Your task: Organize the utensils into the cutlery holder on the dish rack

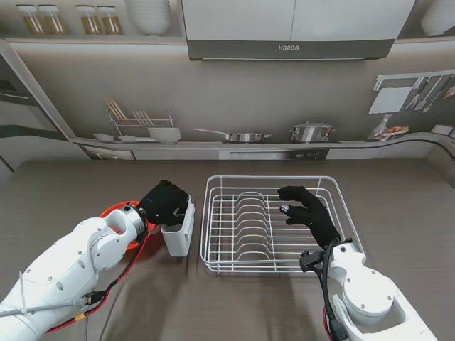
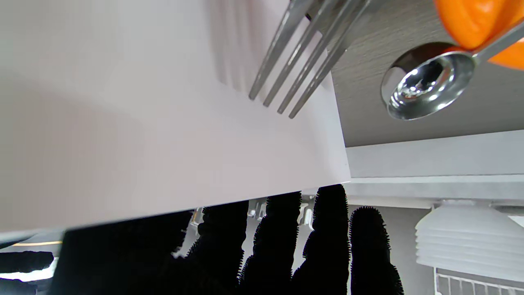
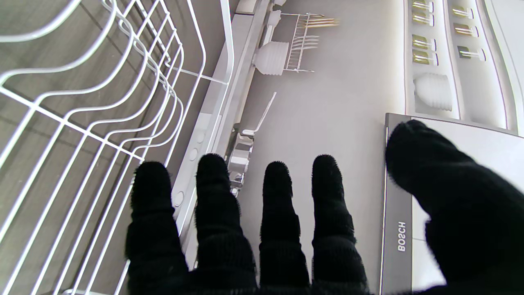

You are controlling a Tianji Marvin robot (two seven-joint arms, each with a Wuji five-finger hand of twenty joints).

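From the stand, the left hand (image 1: 168,202) sits over the white holder (image 1: 179,231) just left of the rack (image 1: 274,224) — whether it grips anything I cannot tell. The right hand (image 1: 307,213) hovers over the rack, fingers spread, empty. Left wrist: fork (image 2: 305,53) tines against the holder wall (image 2: 163,123), spoon (image 2: 425,84) beside an orange plate (image 2: 479,20). Right wrist: spread fingers (image 3: 215,192) — rack wires (image 3: 102,90) nearby.

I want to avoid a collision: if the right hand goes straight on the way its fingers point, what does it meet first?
Probably the far rim of the dish rack; the right hand hovers open over the wires, though its height above them is unclear.
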